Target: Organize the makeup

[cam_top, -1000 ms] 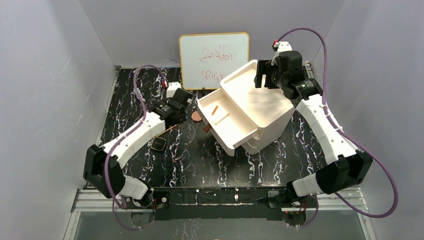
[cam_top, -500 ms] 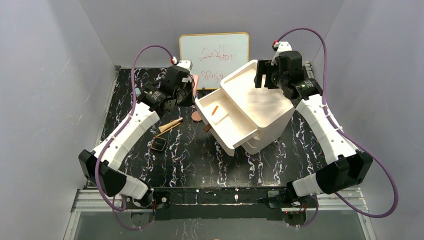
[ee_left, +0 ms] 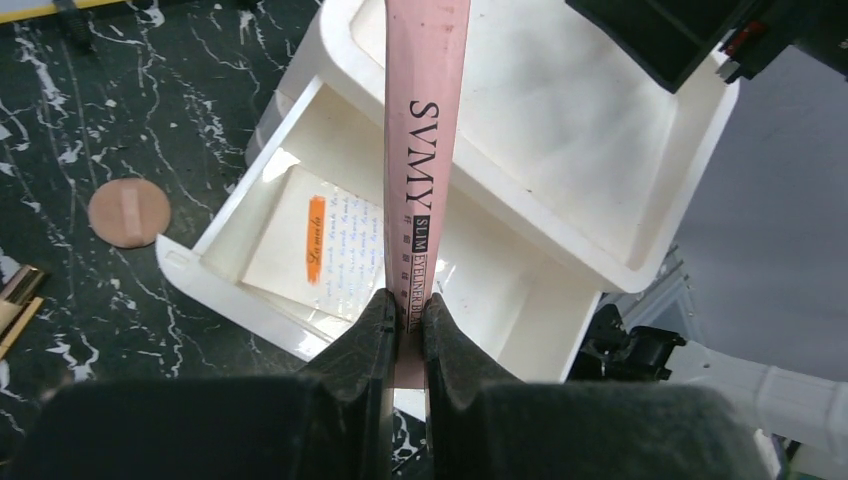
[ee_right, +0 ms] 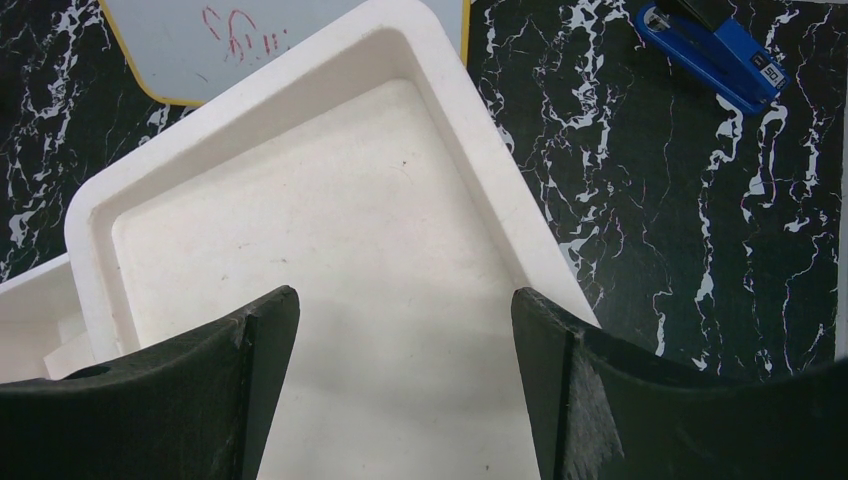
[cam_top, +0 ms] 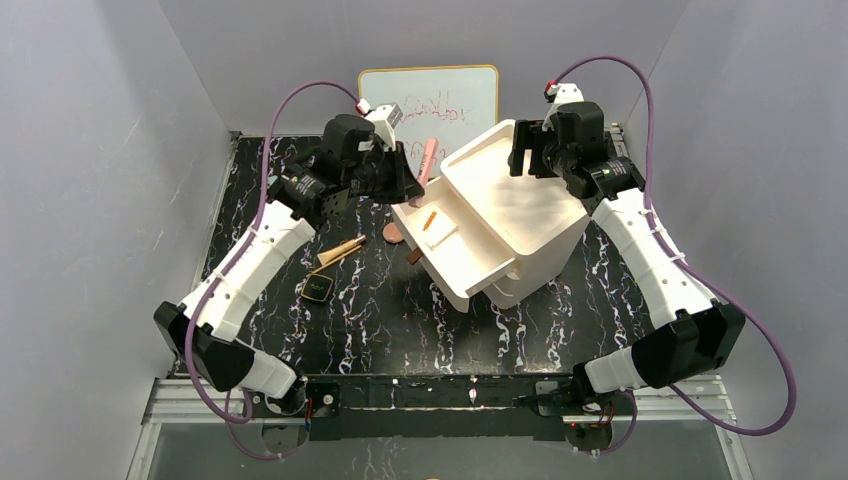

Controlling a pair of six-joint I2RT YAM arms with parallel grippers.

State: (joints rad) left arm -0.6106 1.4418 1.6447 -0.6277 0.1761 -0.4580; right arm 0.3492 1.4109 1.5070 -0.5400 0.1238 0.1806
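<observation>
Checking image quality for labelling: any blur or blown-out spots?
Left wrist: pink bar sharp, lettering readable; left claw dark and soft. Right wrist: white box top nearly washed out. Top view: even light, no obvious blur.

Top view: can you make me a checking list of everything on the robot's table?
Surface: black marbled table, bearing a white box with its drawer pulled open.
Job's things: pink bar held in the air by the box; white card in the drawer; round compact, pencils and black compact on the table.
Clutter: whiteboard with red scribbles at the back; blue thing behind the box.
Grippers: left gripper shut on the pink bar; right gripper open over the box top, holding nothing.
Cables: purple cables loop above both arms.
Surroundings: grey walls around the table.
</observation>
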